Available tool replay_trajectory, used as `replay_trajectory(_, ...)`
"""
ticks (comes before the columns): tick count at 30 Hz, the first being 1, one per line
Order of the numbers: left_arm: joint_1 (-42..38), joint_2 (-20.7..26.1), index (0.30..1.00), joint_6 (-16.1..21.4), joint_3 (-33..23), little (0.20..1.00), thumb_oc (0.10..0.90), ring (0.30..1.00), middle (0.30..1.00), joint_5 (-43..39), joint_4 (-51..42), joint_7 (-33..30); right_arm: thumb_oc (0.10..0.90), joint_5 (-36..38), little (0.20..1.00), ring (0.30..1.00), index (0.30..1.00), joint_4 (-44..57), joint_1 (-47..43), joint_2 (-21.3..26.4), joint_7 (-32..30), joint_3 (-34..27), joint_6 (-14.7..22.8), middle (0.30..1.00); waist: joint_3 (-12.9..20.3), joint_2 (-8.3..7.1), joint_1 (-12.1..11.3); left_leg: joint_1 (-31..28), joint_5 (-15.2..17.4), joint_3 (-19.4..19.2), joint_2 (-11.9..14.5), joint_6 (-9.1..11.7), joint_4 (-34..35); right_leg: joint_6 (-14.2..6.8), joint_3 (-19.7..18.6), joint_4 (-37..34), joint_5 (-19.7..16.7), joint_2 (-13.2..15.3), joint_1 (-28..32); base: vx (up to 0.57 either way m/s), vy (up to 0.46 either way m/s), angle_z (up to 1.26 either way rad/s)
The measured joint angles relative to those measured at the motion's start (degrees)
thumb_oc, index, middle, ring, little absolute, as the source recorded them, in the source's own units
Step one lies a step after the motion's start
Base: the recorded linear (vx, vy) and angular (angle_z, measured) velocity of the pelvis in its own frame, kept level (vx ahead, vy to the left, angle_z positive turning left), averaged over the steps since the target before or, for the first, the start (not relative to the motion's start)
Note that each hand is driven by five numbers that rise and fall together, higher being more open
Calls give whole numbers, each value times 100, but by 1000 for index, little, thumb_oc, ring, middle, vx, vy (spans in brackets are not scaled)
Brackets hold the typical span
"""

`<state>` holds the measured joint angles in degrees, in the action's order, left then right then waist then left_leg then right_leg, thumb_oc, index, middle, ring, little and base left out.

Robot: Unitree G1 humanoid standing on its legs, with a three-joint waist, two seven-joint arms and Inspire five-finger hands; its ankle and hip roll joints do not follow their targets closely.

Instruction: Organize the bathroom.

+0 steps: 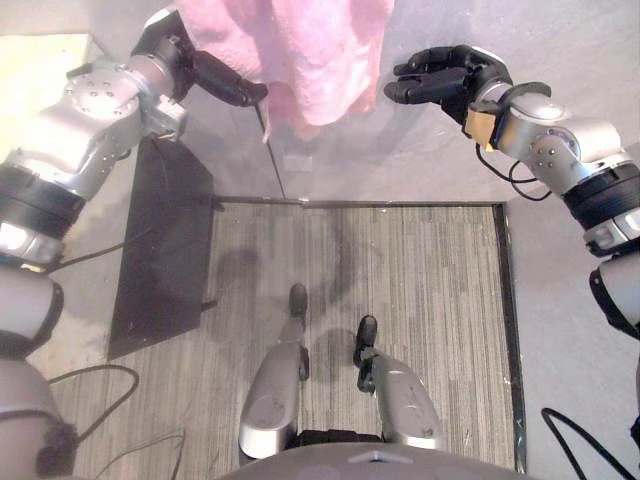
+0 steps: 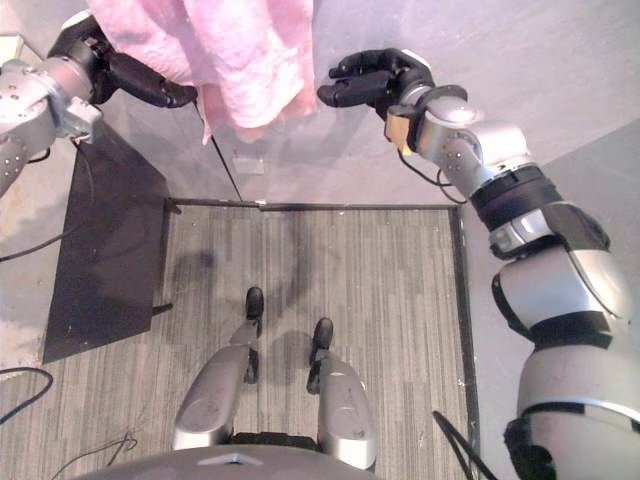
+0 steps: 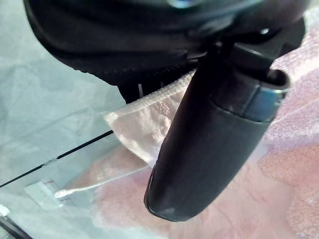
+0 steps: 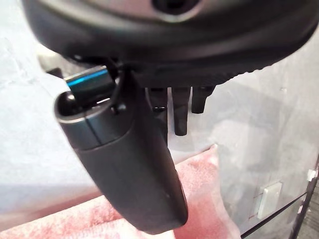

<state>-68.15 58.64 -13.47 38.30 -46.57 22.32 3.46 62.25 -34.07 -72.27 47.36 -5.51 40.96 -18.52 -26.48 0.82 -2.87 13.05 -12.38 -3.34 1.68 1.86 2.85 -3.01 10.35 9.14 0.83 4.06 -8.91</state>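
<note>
A pink towel (image 1: 310,50) hangs down from above against the grey wall (image 1: 420,150), its top out of sight. My left hand (image 1: 175,55) is raised at the towel's left edge and lies against it. In the left wrist view the towel's pale hem (image 3: 149,102) runs in behind the thumb (image 3: 209,149). My right hand (image 1: 450,75) hovers open just right of the towel, apart from it and holding nothing. In the right wrist view the towel's lower corner (image 4: 199,194) shows past the thumb (image 4: 129,174).
A small white plate (image 1: 297,162) sits on the wall below the towel, beside a thin dark line (image 1: 275,160). A striped grey carpet (image 1: 420,300) covers the floor, with an upright dark panel (image 1: 160,250) on its left side.
</note>
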Motion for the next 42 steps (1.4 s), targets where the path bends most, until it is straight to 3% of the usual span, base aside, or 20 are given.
replay_trajectory(2, 0, -34, 900, -25, 0, 900, 800, 900, 900, 2, 0, -33, 800, -8, 900, 900, 900, -6, 1, -22, 16, -27, -10, 900, 0, 0, -7, 0, 5, -4, 0, -6, -16, 0, -6, 12, 0, 0, 0, -55, 4, -3)
replay_trajectory(9, -3, -484, 900, -135, 1, 900, 800, 900, 900, 195, 25, -354, 800, -179, 900, 900, 900, -136, -81, -912, 449, -34, -224, 900, 4, 0, -19, 1, 15, 32, 22, -11, -61, 34, 12, 103, 53, -15, -14, -14, 1, 1)
replay_trajectory(26, -7, -722, 900, -138, 2, 900, 800, 900, 900, 227, 402, -345, 800, -1349, 900, 900, 900, -299, -325, -969, 655, 13, -264, 900, 6, 4, -82, -41, -1, 51, 47, 14, -75, 77, 48, 211, 165, -32, -8, -3, 0, 1)
replay_trajectory(27, -6, -722, 900, -139, 3, 900, 800, 900, 900, 227, 432, -338, 596, -1466, 594, 594, 594, -297, -337, -966, 650, 13, -250, 594, 5, 4, -64, -39, 5, 52, 43, 21, -71, 69, 43, 277, 197, -21, -42, 0, 0, 0)
replay_trajectory(28, -6, -722, 900, -139, 3, 900, 800, 900, 900, 227, 432, -338, 596, -1466, 594, 594, 594, -297, -337, -966, 650, 13, -250, 594, 5, 4, -64, -39, 5, 52, 43, 21, -71, 69, 43, 277, 197, -21, -42, 0, 0, 0)
replay_trajectory(29, -6, -698, 900, -139, 3, 900, 800, 900, 900, 223, 445, -339, 527, -1467, 491, 491, 491, -229, -337, -958, 602, 13, -238, 491, 5, 4, -41, -37, 9, 41, 34, 28, -64, 65, 23, 395, 269, -2, -105, 0, 0, 0)
replay_trajectory(30, -6, -686, 300, -140, 3, 300, 400, 300, 300, 222, 451, -339, 400, -1466, 300, 300, 300, -185, -337, -942, 596, 12, -239, 300, 5, 4, -27, -37, 11, 43, 37, 30, -63, 71, 26, 401, 279, -5, -107, 0, 0, 0)
replay_trajectory(42, -4, -617, 300, -154, 2, 300, 400, 300, 300, 218, 421, -318, 400, -1463, 300, 300, 300, 14, -334, -715, 594, 11, -239, 300, 4, 7, -9, -28, 19, 26, 11, 23, -57, 88, 18, 586, 368, 48, -207, 0, 0, 0)
